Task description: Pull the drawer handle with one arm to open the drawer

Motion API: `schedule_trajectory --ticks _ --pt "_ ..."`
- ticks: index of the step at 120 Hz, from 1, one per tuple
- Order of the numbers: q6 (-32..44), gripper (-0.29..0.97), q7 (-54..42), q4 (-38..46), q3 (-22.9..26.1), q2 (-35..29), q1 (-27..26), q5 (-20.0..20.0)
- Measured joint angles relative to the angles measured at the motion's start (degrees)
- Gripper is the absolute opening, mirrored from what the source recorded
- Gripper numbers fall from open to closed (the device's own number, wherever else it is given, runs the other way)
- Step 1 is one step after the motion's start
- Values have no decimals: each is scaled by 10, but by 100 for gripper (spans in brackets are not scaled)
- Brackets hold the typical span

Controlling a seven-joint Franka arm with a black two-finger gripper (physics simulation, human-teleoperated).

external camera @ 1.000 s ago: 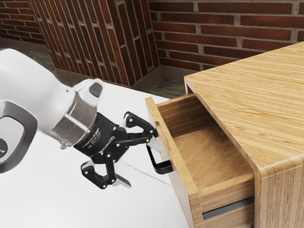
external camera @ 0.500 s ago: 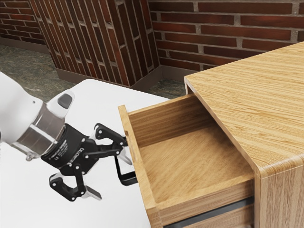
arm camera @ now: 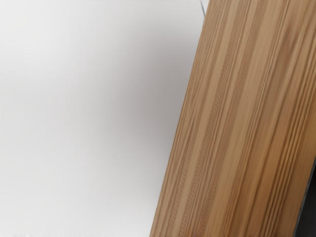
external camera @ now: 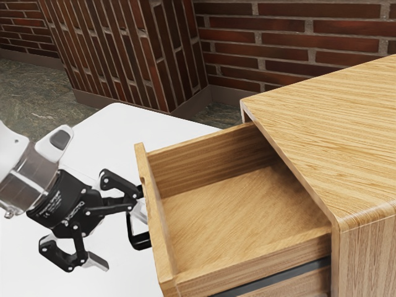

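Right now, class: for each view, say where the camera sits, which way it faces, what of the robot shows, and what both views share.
Exterior view: sits at the arm's side, above the table, facing the open drawer and brick wall; shows the arm and open gripper at the handle.
Wrist view: rides on the hand, facing wood, likely the drawer front, close up.
Shared: the drawer and the white table.

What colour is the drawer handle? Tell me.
Black; the handle shows best in the exterior view.
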State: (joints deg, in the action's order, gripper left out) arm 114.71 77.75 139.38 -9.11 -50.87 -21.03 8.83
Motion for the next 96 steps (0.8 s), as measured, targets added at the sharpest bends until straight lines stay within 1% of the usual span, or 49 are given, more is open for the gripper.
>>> schedule_trajectory --ticks 36,66,78,82,84,90,96 --pt "-18 68 0 1 -1 -12 1 -2" --pt "-16 68 0 -24 2 -12 0 -17" --pt "-26 68 -2 -31 4 -33 -1 -25" --pt "-48 68 -11 -55 3 -47 -1 -38" --pt "-65 68 -18 -80 6 -51 -1 -50" --pt "-137 68 -51 -170 24 -56 -2 -103" --pt "-198 68 -99 -206 31 -55 -1 -159"
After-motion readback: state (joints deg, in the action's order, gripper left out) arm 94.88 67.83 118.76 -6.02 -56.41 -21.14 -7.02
